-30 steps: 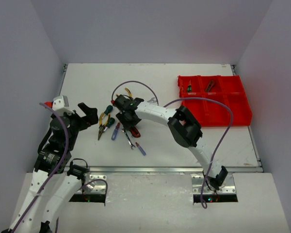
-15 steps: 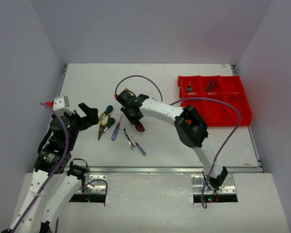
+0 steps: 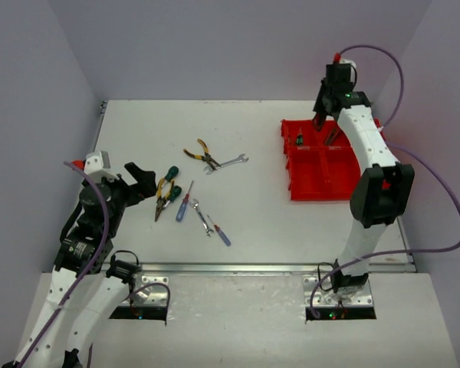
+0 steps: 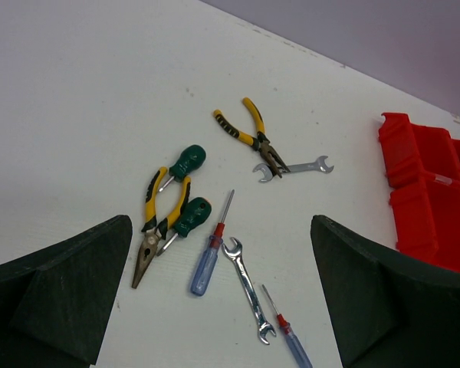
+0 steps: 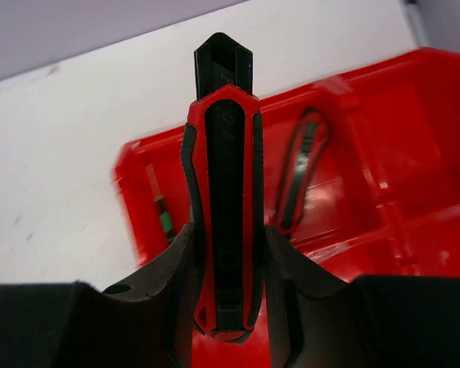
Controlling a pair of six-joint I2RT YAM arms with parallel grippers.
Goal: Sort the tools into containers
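Red-black utility knife (image 5: 224, 230) gripped by the right hand (image 3: 320, 121) over the tray (image 3: 322, 180).

Top view: the right hand hangs above the tray's far-left corner, where a green screwdriver (image 3: 299, 139) and another red-black utility knife lie in neighbouring far compartments. Well left of the tray, loose tools lie on the worktop (image 3: 138, 130), and beyond them the left hand (image 3: 142, 180) hovers, jaws wide, holding nothing.
Left wrist: left of the tray's corner, yellow pliers (image 4: 249, 134) touch a wrench (image 4: 295, 166). Farther from the tray lie two stubby screwdrivers (image 4: 187, 162), a second yellow pair (image 4: 157, 230), a blue screwdriver (image 4: 205, 264), another spanner (image 4: 247, 287) and a small screwdriver (image 4: 291, 345).
Right wrist: the fingers (image 5: 165, 299) press narrowly on both sides of the red-black utility knife, which runs lengthwise between them over the tray's far-left compartments.
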